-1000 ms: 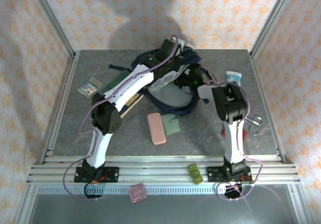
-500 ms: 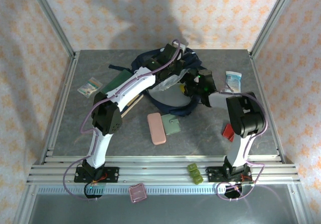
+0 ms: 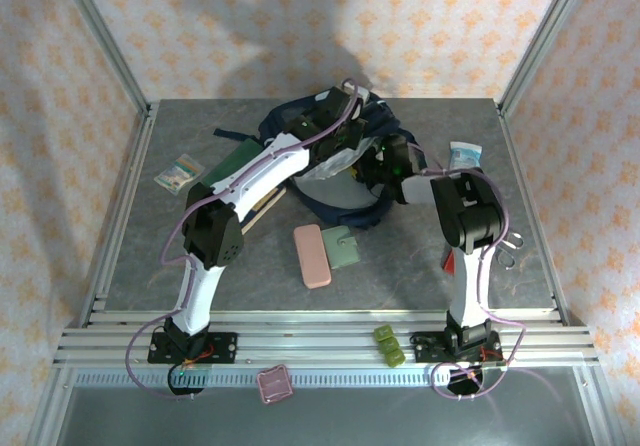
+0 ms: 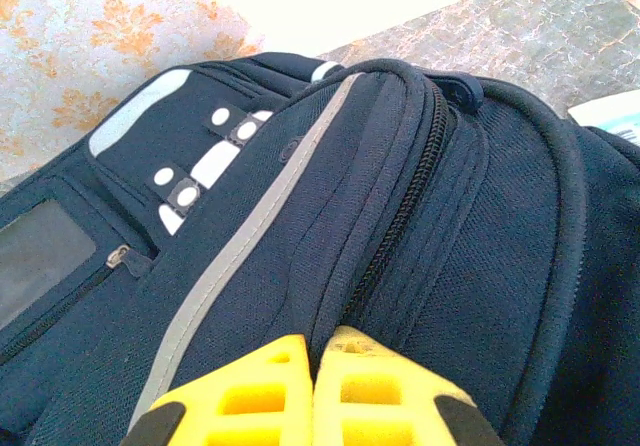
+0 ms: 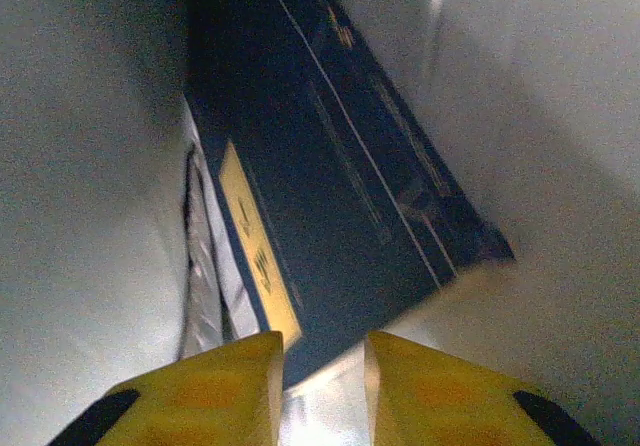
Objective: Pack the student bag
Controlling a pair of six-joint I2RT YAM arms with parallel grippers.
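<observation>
Both arms [image 3: 255,171] arched onto student bag [image 4: 480,216], left gripper [image 4: 312,386] clenched on its seam — right gripper [image 5: 322,386] parted inside

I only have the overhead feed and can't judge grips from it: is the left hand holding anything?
Observer: It looks so. The left hand is shut, seemingly pinching the bag where the zip runs into its tips.
Operator: And the right hand?
Observer: The right hand is inside the bag, fingers apart, with nothing between them.
Operator: Is anything in there?
Observer: A navy booklet with a yellow edge lies against the pale lining, just past the fingers.
</observation>
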